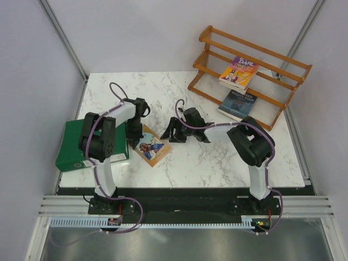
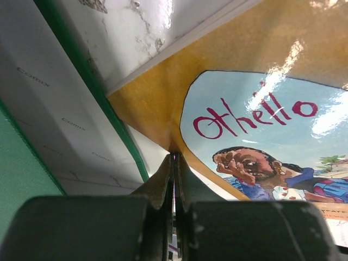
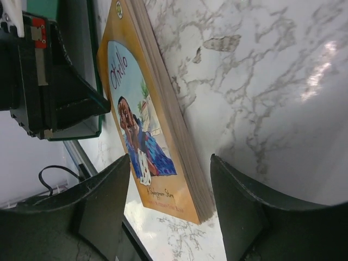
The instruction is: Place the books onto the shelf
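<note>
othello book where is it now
Top view, left of centre: the othello book is between the left gripper and the right gripper, near the green binder.

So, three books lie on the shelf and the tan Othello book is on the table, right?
Only two lie on the shelf, the purple-and-yellow book and the dark blue book, as the top external view shows. The tan Othello book is on the table.

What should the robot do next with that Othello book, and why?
Probably close the right gripper on the tan Othello book. Its open fingers sit either side of the book's page edge, while the shut left gripper rests its tips at the book's other side, seemingly bracing it.
</note>
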Motion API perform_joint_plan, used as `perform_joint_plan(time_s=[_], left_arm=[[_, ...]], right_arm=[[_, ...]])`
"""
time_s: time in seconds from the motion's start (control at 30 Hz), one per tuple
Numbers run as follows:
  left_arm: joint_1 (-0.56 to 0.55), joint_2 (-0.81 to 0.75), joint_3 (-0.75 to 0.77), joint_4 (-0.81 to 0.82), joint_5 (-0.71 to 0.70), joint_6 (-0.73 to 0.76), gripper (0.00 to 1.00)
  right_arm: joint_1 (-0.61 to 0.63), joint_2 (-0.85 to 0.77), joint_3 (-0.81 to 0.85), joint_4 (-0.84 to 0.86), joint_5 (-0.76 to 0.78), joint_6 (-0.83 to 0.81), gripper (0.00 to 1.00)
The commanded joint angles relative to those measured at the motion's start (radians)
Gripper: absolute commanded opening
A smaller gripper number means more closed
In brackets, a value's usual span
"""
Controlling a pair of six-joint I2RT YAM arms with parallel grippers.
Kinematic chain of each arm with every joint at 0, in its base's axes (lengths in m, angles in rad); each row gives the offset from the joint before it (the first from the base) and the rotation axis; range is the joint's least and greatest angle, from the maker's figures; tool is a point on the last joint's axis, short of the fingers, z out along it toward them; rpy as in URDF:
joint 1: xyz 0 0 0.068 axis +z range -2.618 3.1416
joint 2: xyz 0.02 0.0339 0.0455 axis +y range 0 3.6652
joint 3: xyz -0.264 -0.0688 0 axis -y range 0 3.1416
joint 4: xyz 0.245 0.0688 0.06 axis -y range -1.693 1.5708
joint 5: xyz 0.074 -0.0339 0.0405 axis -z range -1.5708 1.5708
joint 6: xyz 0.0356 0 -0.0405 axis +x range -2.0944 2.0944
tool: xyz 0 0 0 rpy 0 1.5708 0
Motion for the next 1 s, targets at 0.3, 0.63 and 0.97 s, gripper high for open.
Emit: perform_joint_plan(time_s=[0.3, 0.63, 0.97], left_arm=[[-0.04, 0.049, -0.022, 0.105, 0.121, -0.062, 0.02], [-0.056, -0.181, 0.027, 0.119, 0.189, -0.029, 0.17], [-0.056, -0.565, -0.182, 0.45, 0.54, -0.097, 0.39]], right_arm=[[0.134, 0.038, 0.018, 0.04, -0.166, -0.004, 0.51], [0.077, -0.124, -0.138, 0.119, -0.113, 0.023, 0.06], [-0.067, -0.545, -0.206, -0.058, -0.082, -0.068, 0.05]])
